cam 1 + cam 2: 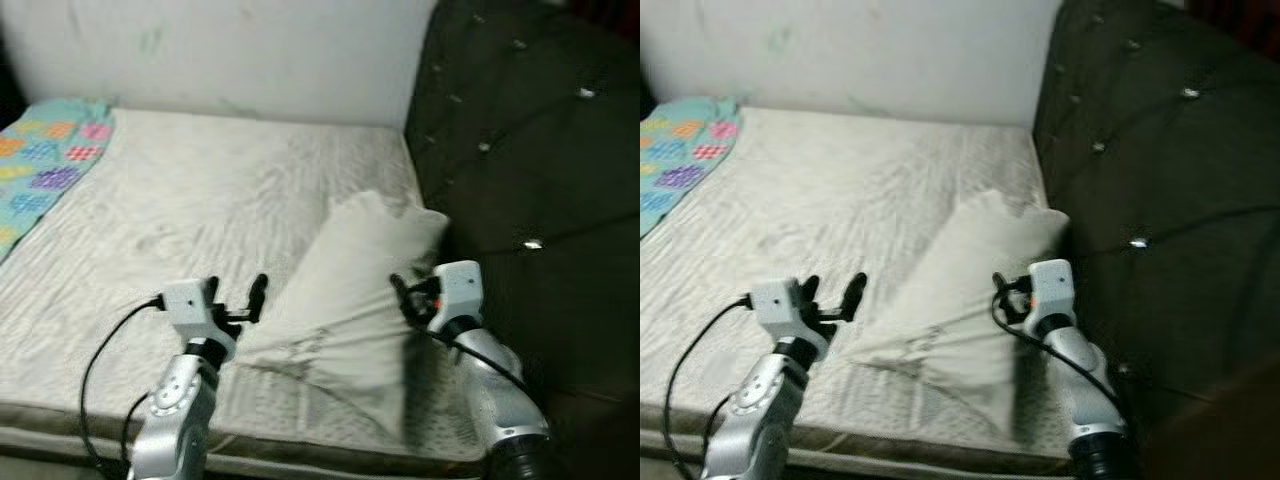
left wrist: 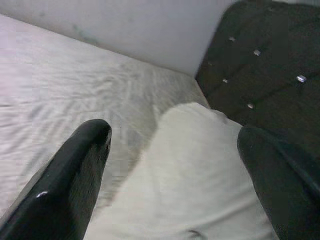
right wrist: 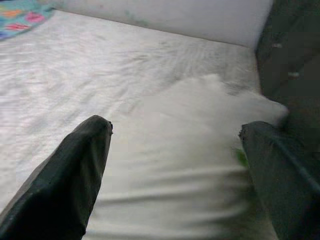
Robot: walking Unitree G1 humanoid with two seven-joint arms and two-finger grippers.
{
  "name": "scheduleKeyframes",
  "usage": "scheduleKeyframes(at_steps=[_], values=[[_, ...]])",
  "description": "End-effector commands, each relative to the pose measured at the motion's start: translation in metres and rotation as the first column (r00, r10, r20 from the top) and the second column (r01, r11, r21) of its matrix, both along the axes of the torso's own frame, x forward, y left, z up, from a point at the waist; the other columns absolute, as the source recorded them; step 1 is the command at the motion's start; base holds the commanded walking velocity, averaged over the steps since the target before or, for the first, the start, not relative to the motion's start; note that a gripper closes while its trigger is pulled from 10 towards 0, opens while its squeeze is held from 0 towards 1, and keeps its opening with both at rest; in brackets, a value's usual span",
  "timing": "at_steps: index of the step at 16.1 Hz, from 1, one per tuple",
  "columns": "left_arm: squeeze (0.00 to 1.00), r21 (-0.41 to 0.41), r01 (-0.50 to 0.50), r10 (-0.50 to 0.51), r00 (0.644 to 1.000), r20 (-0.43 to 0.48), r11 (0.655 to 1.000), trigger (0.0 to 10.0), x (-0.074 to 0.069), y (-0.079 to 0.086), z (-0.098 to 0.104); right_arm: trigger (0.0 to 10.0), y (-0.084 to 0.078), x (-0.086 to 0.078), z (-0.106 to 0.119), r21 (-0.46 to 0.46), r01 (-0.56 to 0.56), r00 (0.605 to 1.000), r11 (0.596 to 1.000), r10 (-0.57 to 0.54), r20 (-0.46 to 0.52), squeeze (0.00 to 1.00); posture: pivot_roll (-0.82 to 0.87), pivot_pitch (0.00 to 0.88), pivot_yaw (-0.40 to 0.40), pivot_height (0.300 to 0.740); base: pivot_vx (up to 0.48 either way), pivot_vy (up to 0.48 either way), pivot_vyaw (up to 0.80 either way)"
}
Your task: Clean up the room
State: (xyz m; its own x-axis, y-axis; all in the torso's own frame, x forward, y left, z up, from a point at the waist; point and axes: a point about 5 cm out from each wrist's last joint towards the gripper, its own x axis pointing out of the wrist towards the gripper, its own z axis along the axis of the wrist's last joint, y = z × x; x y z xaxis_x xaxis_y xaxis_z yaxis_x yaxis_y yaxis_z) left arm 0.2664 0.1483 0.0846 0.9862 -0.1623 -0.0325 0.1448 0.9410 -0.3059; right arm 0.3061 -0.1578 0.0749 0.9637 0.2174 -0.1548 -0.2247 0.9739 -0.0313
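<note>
One pillow (image 1: 350,300) lies on the mattress (image 1: 180,210) at 5 o'clock, against the dark headboard (image 1: 530,130). Two grippers flank it: the left gripper (image 1: 238,295) at 7 o'clock, the right gripper (image 1: 412,292) at 5, both spread wide and holding nothing. One patterned blanket (image 1: 45,160) lies at 10 o'clock.

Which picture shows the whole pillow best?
The left eye view: the pillow lies whole on the mattress, between the left gripper and right gripper. The right eye view nearly matches; each wrist view shows part of it between open fingers.
</note>
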Motion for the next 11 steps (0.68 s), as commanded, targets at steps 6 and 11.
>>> scheduleKeyframes(at_steps=[6,11], values=[[0.00,-0.008,-0.002,0.002,1.000,0.013,1.000,10.0,0.0016,0.0015,0.0030,10.0,-0.0024,0.0015,0.0030,-0.010,0.008,1.000,1.000,-0.008,0.013,0.00,-0.06,0.000,-0.013,0.740,0.000,0.152,0.00],[0.00,-0.011,0.003,-0.003,1.000,0.014,1.000,10.0,0.0012,0.0015,0.0031,10.0,-0.0031,0.0015,0.0027,-0.013,0.008,1.000,1.000,-0.008,0.012,0.00,-0.06,0.000,-0.015,0.740,0.000,0.000,0.00]])
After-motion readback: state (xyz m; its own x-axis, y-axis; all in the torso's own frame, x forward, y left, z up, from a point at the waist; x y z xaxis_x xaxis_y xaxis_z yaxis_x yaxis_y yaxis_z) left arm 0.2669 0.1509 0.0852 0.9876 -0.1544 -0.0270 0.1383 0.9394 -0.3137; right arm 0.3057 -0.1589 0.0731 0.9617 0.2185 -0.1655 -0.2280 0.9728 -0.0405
